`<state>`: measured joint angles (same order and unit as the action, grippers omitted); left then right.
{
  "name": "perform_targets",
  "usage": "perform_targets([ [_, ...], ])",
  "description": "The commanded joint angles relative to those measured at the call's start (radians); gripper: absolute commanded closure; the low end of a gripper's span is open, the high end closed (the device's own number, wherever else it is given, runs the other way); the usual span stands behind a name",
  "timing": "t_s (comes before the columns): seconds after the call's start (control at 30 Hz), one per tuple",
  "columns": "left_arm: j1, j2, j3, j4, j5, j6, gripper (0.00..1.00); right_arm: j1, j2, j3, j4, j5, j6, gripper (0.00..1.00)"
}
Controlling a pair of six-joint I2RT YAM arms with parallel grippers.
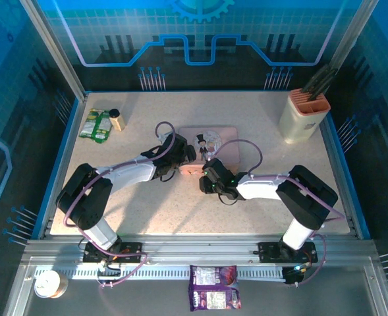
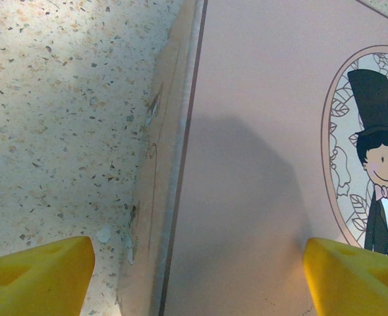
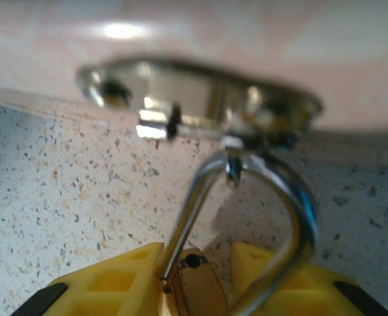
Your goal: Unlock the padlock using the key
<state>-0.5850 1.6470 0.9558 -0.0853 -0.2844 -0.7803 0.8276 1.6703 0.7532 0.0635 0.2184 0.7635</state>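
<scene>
The right pincer (image 3: 199,258) is part open around the padlock (image 3: 195,291). The brass body sits between its fingers, and the shackle runs ahead of them up to the hasp (image 3: 194,92) on the tin (image 2: 259,131). The left pincer (image 2: 200,276) is released, with one finger over the table (image 2: 62,99) and the other over the lid. As I judge it, the small body could twist or slip once gripped. A tug could drag the tin, which nothing holds. The fingers may also block the key from the keyhole.
</scene>
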Motion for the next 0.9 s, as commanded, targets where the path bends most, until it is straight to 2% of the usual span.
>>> perform_targets([
  [0.0, 0.001, 0.052, 0.008, -0.135, -0.048, 0.017, 0.17, 0.027, -0.057, -0.043, -0.053, 0.054, 0.024, 0.66],
  [0.13, 0.001, 0.054, 0.021, -0.140, -0.051, 0.024, 0.17, 0.024, -0.078, -0.085, -0.026, 0.055, 0.041, 0.65],
  [0.43, 0.001, 0.068, 0.027, -0.140, -0.046, 0.022, 0.17, 0.023, -0.050, -0.051, -0.028, 0.034, 0.024, 0.75],
  [0.87, -0.001, 0.079, 0.027, -0.146, -0.072, 0.033, 0.17, 0.013, -0.168, -0.117, -0.102, 0.085, 0.078, 0.85],
])
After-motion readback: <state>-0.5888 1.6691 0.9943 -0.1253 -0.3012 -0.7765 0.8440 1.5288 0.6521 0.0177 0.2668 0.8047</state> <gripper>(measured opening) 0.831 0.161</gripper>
